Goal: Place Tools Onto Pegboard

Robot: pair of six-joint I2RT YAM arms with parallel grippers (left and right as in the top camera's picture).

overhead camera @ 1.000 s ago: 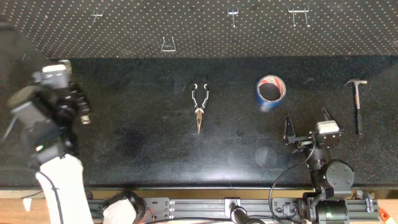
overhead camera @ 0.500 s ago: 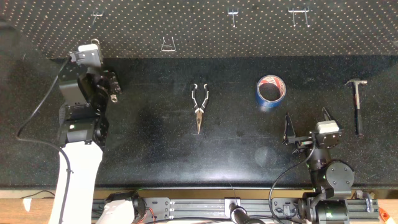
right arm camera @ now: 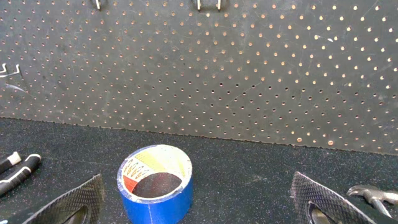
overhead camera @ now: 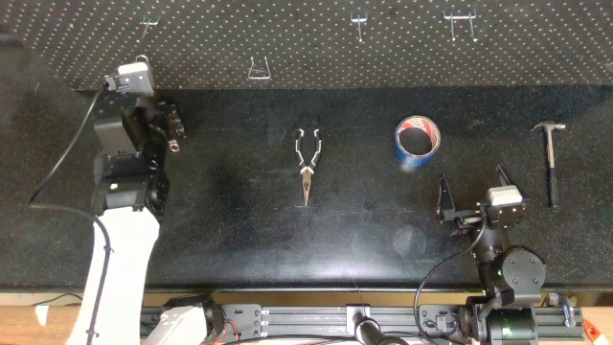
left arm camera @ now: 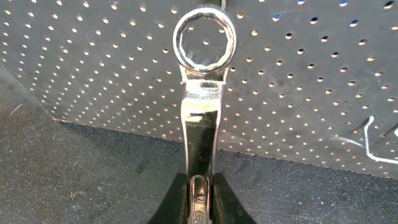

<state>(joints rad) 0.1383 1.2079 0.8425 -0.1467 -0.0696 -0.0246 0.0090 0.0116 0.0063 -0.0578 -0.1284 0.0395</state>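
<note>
My left gripper (left arm camera: 199, 198) is shut on the shaft of a steel combination wrench (left arm camera: 201, 118). It holds the wrench upright, with the ring end (left arm camera: 204, 38) in front of the pegboard (left arm camera: 298, 81). The left arm (overhead camera: 129, 144) stands at the board's lower left edge. Pliers (overhead camera: 306, 163) with white handles lie mid-table. A blue tape roll (overhead camera: 418, 140) and a hammer (overhead camera: 550, 161) lie to the right. My right gripper (overhead camera: 472, 199) rests open near the front, facing the tape roll (right arm camera: 155, 183).
Wire hooks hang on the pegboard (overhead camera: 383, 48): one at upper left (overhead camera: 148, 24), a loop hook (overhead camera: 259, 69), and two more (overhead camera: 359, 21) (overhead camera: 462, 21) to the right. A wire hook (left arm camera: 379, 146) shows beside the wrench. The black mat (overhead camera: 230, 211) lies bare between the tools.
The left arm has swung in from the far left and up toward the pegboard, carrying the wrench. In the last half second it shifted only slightly. The right arm has not moved.
</note>
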